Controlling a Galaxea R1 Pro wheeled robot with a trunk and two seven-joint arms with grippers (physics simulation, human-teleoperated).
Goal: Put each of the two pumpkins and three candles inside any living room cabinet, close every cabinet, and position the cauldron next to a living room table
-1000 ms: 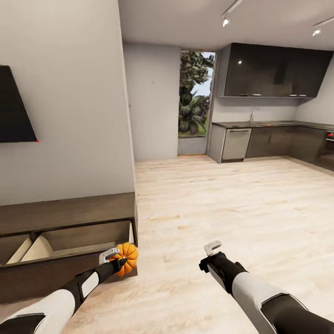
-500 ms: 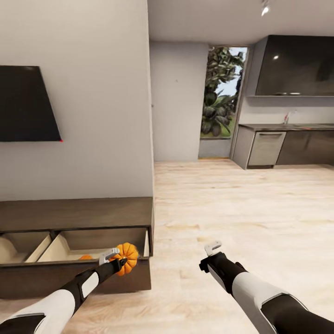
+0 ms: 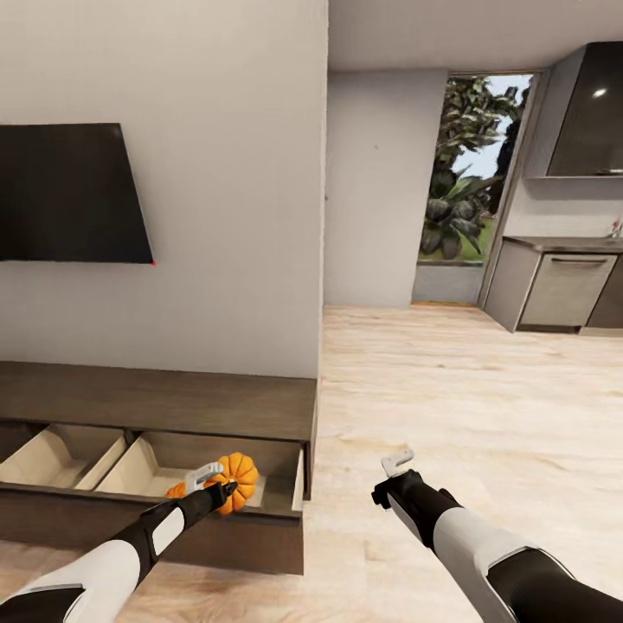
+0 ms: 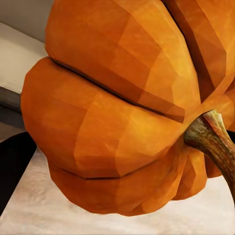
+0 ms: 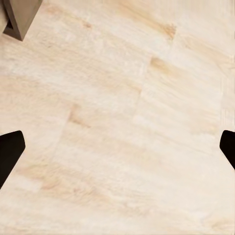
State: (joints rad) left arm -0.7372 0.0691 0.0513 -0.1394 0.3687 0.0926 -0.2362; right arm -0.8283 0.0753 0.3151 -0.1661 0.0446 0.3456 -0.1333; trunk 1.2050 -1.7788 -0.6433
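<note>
Light wood-plank flooring fronts the long dark-brown wooden cabinet [image 3: 156, 407], drawers pulled out. 1 bright-orange ribbed pumpkin [image 3: 235, 480] sits clamped in the left gripper [image 3: 216, 482] above a drawer, another orange shape beside; right gripper [image 3: 396, 462] spread, empty. Candles, cauldron, closing apparently remain.

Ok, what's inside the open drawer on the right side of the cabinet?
Pale wood lining, and a bit of orange peeking beside the left gripper, likely another pumpkin. The held pumpkin and the arm cover part of the drawer floor there.
</note>
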